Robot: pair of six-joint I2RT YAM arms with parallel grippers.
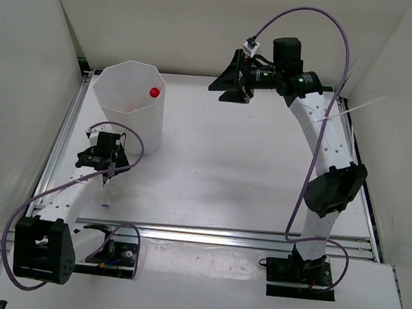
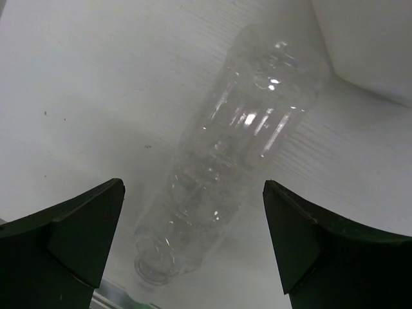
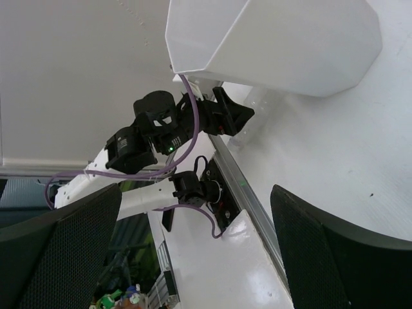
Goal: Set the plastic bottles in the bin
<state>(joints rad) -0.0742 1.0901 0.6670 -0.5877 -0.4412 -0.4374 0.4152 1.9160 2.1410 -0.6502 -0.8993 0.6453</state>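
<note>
An unlabelled clear plastic bottle (image 2: 251, 122) with no cap lies on the white table, its mouth toward the near rail. My left gripper (image 2: 193, 238) hovers just above it, open, with a finger on either side and nothing touching. Seen from above, that left gripper (image 1: 107, 173) sits in front of the tall white bin (image 1: 122, 109). A red cap (image 1: 154, 91) shows inside the bin by its right rim. My right gripper (image 1: 232, 83) is raised at the back of the table, open and empty. In its own wrist view the right gripper (image 3: 196, 251) frames the bin (image 3: 277, 45) and the left arm (image 3: 167, 129).
White walls close in the table on the left, back and right. An aluminium rail (image 1: 241, 237) crosses the near edge in front of the arm bases. The bin's wall (image 2: 367, 45) stands close to the bottle's far end. Purple cables loop beside both arms.
</note>
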